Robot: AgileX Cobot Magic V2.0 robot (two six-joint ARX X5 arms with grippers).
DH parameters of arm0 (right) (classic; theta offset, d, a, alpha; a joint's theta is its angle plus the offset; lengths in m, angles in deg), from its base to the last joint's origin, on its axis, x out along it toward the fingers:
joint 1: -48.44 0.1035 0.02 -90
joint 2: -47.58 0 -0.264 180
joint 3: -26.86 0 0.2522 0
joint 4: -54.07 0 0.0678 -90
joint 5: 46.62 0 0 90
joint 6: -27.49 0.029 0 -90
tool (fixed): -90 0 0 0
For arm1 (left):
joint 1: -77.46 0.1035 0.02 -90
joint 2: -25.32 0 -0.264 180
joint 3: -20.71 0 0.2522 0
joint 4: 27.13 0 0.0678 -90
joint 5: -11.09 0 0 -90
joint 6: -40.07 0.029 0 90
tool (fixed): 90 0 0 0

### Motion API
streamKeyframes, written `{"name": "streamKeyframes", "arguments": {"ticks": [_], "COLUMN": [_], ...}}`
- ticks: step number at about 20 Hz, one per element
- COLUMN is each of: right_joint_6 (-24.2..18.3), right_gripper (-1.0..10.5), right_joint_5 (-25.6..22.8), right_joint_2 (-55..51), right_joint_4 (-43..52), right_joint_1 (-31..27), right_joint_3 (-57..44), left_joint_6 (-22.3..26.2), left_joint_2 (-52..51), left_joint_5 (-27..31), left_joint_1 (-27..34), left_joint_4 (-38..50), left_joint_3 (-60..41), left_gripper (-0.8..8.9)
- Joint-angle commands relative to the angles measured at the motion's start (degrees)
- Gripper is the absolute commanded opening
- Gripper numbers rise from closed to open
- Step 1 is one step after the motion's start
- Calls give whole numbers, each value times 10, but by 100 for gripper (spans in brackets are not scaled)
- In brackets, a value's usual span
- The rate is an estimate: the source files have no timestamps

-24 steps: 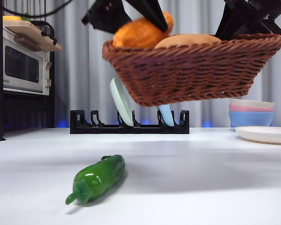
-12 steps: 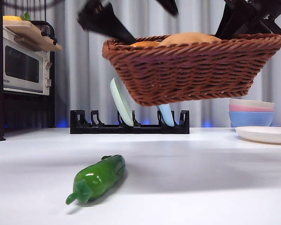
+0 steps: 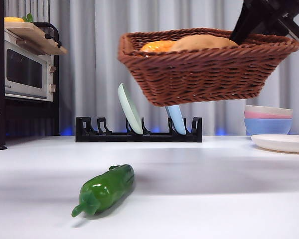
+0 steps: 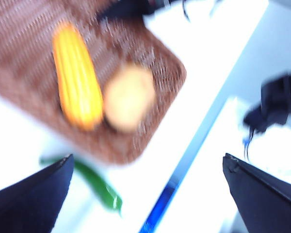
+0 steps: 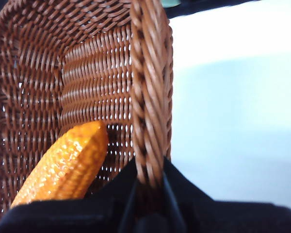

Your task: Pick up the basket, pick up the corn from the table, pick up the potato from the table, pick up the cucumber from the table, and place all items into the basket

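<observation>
The brown wicker basket [image 3: 204,74] hangs tilted in the air above the table [image 3: 214,194]. My right gripper [image 5: 149,179] is shut on its rim, and shows as the dark arm at the upper right in the front view. The orange corn [image 3: 157,47] and the tan potato [image 3: 204,42] lie inside the basket. On the tabletop at the front left lies the green cucumber [image 3: 105,189], untouched. My left gripper [image 4: 148,158] is open and empty, high above the basket [image 4: 24,58]. Its blurred view looks down on the corn [image 4: 76,82], potato [image 4: 128,99] and cucumber [image 4: 97,187].
A toaster oven [image 3: 22,69] stands on a black shelf at the far left. A black dish rack [image 3: 139,132] with two plates sits at the back under the basket. Stacked bowls [image 3: 267,119] and a white plate [image 3: 284,143] are at the right.
My left gripper let the corn go into the basket, opened, and rose out of the front view. The basket shifted slightly up and to the right. The cucumber has not moved.
</observation>
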Motion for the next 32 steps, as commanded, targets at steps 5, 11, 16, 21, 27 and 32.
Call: {"name": "streamKeyframes", "arguments": {"ticks": [5, 11, 16, 21, 27, 32], "right_joint_6": [12, 12, 12, 12, 12, 12], "right_gripper": [-16, -16, -16, -16, -16, -16], "right_joint_5": [7, 7, 7, 7, 7, 7], "right_joint_2": [1, 1, 0, 0, 1, 0], "right_joint_4": [14, 14, 14, 14, 14, 14], "right_joint_1": [-44, -87, -94, -94, -94, -94], "right_joint_3": [0, 0, 0, 0, 0, 0], "left_joint_6": [-108, -139, -134, -134, -102, 5], "left_joint_2": [18, 59, 176, 260, 284, 260], "left_joint_5": [175, 170, 169, 164, 135, 61], "left_joint_1": [-44, -48, -47, -47, -47, -47], "left_joint_4": [-37, 177, 265, 302, 302, 268], "left_joint_3": [-91, -265, -271, -271, -271, -267], "left_gripper": [561, 561, 561, 561, -24, -7]}}
